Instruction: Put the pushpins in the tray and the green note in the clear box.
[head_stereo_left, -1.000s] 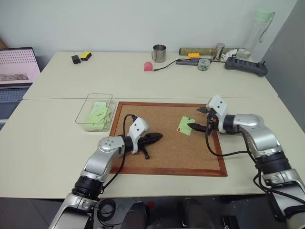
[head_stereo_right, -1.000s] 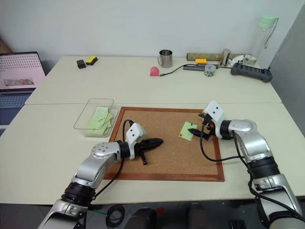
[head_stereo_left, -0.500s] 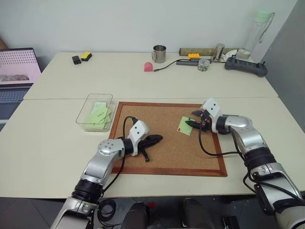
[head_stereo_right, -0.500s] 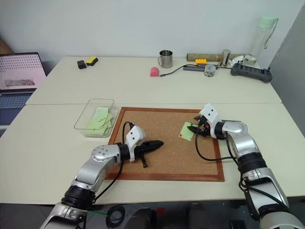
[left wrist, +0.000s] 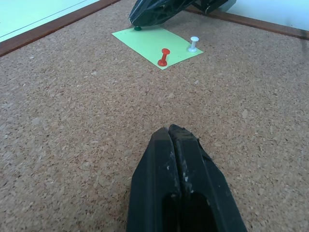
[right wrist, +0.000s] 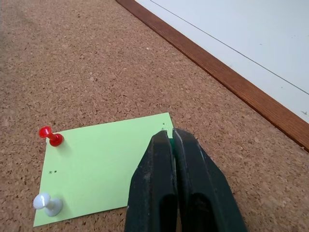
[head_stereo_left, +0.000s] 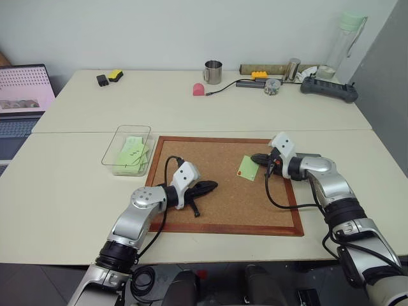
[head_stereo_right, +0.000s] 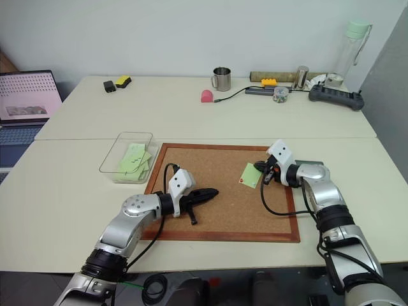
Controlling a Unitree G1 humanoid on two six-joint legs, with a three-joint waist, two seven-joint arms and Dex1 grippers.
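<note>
The green note (head_stereo_left: 247,168) lies pinned on the cork board (head_stereo_left: 210,153). A red pushpin (right wrist: 48,135) and a white pin (right wrist: 44,203) stand in its near corners. My right gripper (right wrist: 169,134) sits at the note's far corner, shut on the green pushpin (left wrist: 137,28), whose head peeks out under its tips. My left gripper (left wrist: 171,133) is shut and empty, low over the bare cork, well short of the note. The clear box (head_stereo_left: 109,148) stands left of the board with green notes inside. A dark edge of the tray (head_stereo_right: 308,164) shows behind my right forearm.
The far table holds a metal mug (head_stereo_left: 213,71), a pink object (head_stereo_left: 198,88), cables, a power strip (head_stereo_left: 328,88) and a bottle (head_stereo_left: 347,38). A laptop (head_stereo_left: 22,95) stands at the far left. Bare tabletop surrounds the board's wooden frame.
My right gripper, open a second ago, has edged up to the note's far corner and shut there on the green pushpin. My left gripper has stayed put.
</note>
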